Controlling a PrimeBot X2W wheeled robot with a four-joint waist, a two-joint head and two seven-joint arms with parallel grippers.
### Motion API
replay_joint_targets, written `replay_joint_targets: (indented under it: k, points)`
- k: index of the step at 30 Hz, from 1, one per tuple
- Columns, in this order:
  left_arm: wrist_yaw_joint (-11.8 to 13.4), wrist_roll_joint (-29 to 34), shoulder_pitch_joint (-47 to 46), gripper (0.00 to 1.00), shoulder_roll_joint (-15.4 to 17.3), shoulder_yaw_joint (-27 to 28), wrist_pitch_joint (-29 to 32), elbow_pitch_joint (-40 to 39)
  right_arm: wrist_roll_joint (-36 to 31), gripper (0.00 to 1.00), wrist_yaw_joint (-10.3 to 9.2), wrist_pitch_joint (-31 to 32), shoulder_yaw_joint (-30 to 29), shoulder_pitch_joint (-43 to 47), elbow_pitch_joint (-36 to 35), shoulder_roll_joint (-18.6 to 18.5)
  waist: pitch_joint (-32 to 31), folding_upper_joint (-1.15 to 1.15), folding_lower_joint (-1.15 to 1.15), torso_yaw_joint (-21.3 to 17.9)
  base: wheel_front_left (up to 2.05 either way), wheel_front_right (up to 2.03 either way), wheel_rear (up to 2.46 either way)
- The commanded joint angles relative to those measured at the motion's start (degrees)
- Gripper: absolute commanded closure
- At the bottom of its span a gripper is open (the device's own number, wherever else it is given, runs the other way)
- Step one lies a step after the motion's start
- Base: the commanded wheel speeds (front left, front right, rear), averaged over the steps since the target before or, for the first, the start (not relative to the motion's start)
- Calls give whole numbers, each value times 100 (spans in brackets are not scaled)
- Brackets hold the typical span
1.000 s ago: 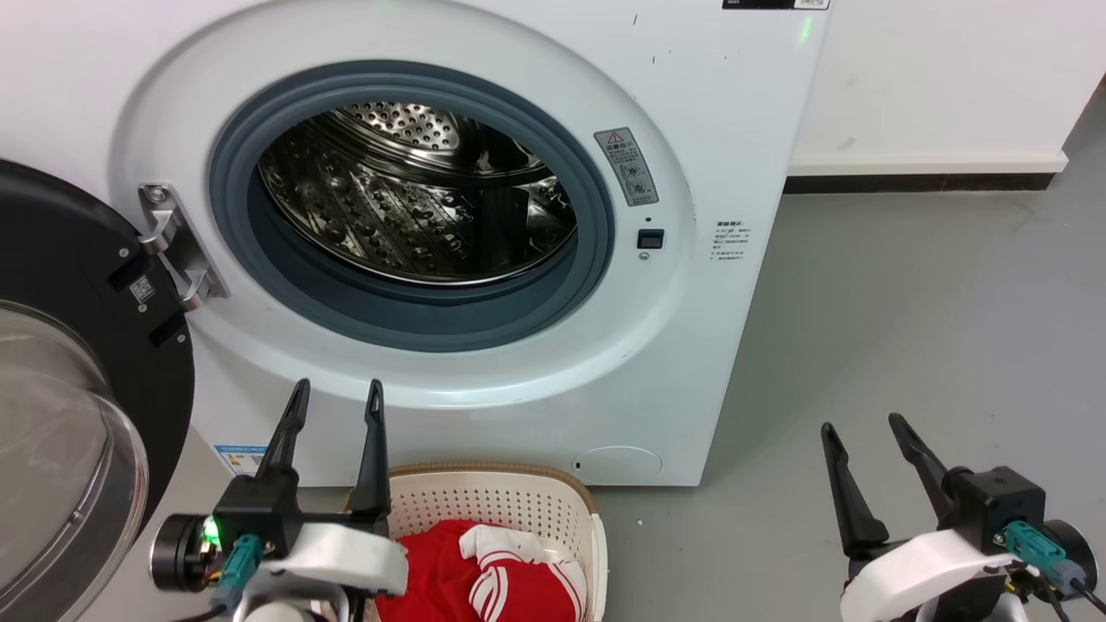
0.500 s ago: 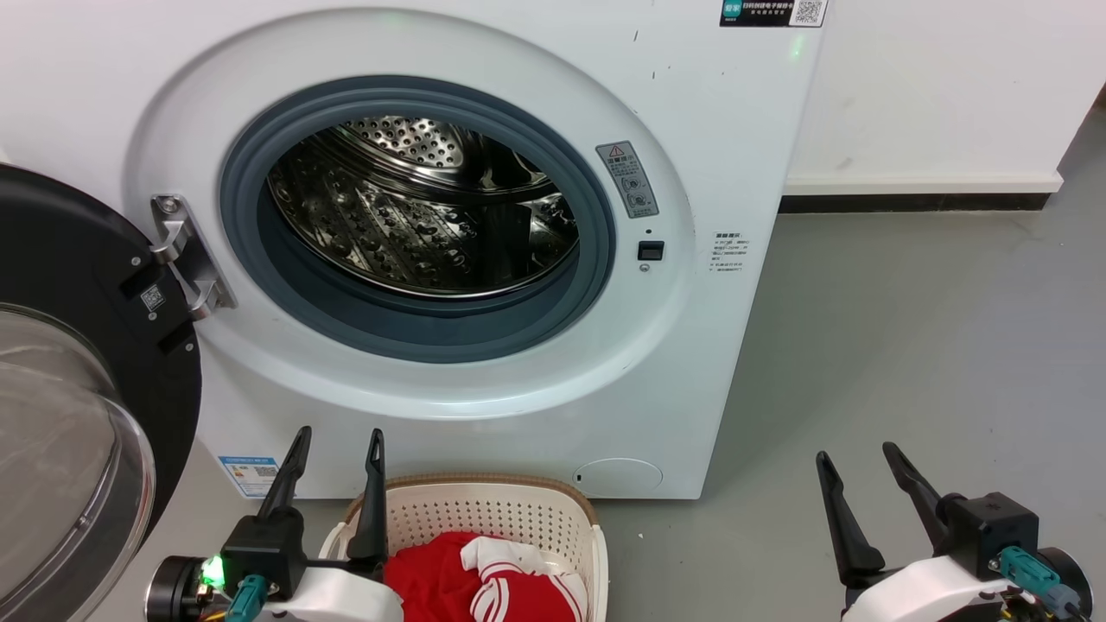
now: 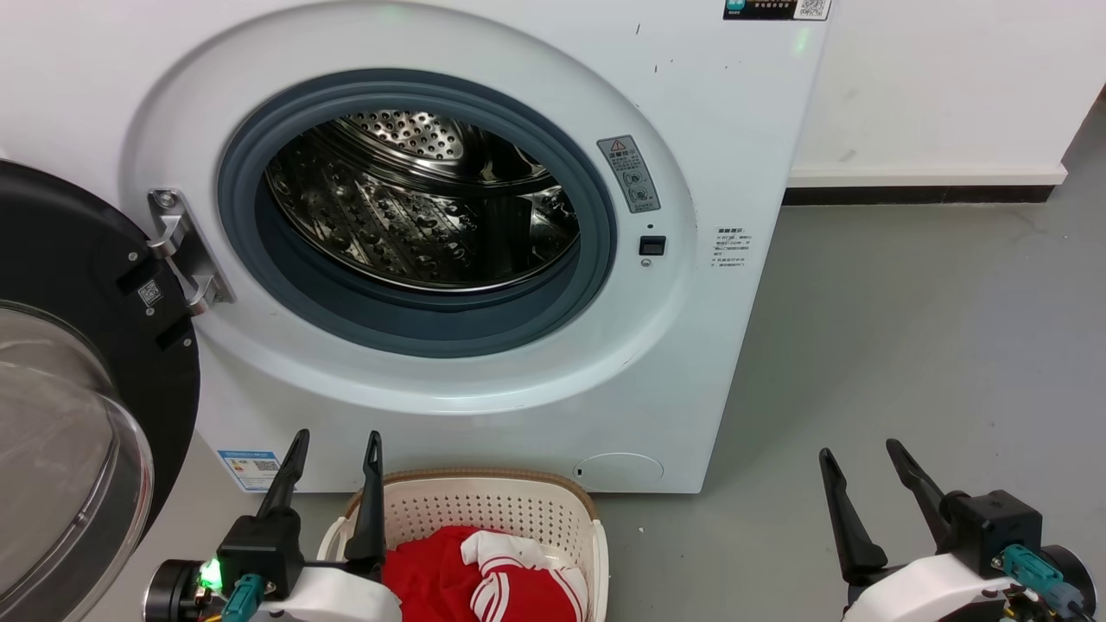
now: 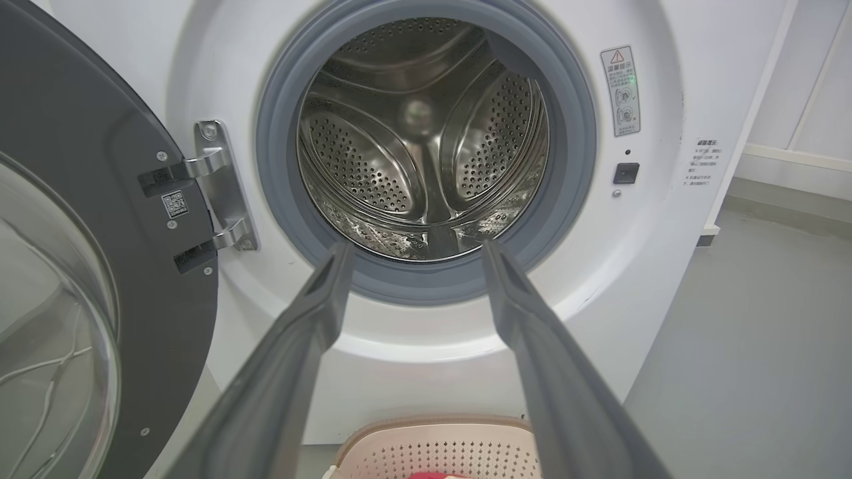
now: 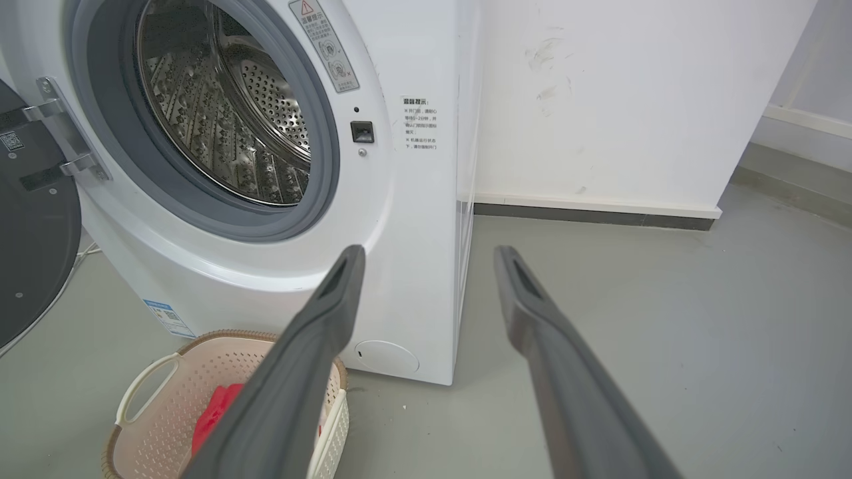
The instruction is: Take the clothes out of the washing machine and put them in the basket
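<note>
Your left gripper [image 3: 338, 434] sits at the lower left of the head view, its two dark fingers spread with nothing between them. The tips rise beside the far-left corner of the basket [image 3: 492, 510], and the bottom edge cuts off its forearm. Your right gripper [image 3: 858, 447] hangs well apart at the lower right over the grey floor [image 3: 907, 328], fingers likewise parted around nothing. The clothes [image 3: 436, 570] lie in the basket, plain red with a white-striped piece [image 3: 518, 592] on top, but the frame's bottom edge crops them, so you cannot see their full extent. In the right wrist view one finger hides most of the red fabric. The basket stands just in front of the washing machine [image 3: 717, 130], touching or nearly so; you cannot tell which. Its black-rimmed door [image 3: 69, 276] swings wide to the left, cropped at the edge. The grey gasket hides the lower front of the steel drum [image 3: 415, 216].
</note>
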Motion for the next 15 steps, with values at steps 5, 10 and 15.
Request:
replay_joint_targets:
  k: [5,10,15]
  points:
    - [59,-34,81,0,29,-33,-3,-31,1,0,-4,7,-18,-39,-46,10,12,0,0,-8,0,0,0]
    - [76,-43,85,0,56,-40,-2,-45,12,0,-4,2,-11,-38,-54,10,20,0,0,-25,0,0,0]
    - [56,-161,47,100,23,5,46,103,115,100,0,-13,29,55,54,0,27,0,0,-35,0,0,0]
